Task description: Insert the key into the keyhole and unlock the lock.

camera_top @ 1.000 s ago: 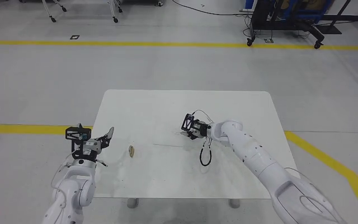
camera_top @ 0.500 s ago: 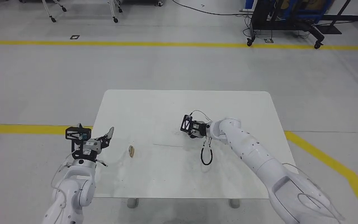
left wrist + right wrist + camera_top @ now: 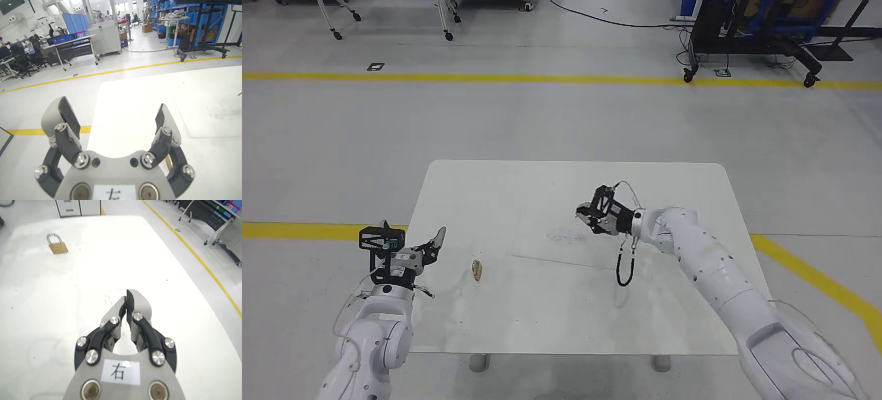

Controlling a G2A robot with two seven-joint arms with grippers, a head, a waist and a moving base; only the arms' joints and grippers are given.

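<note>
We see a white bench [image 3: 532,195] with rounded corners (faintly scuffed near its middle). A brass padlock [image 3: 477,269] with a silver shackle rests on it, near its left edge.

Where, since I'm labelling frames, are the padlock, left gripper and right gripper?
padlock [image 3: 58,248], right wrist view, on its brass body.
left gripper [image 3: 113,108], left wrist view, midway between its open fingertips.
right gripper [image 3: 126,294], right wrist view, midway between its shut fingertips.
</note>
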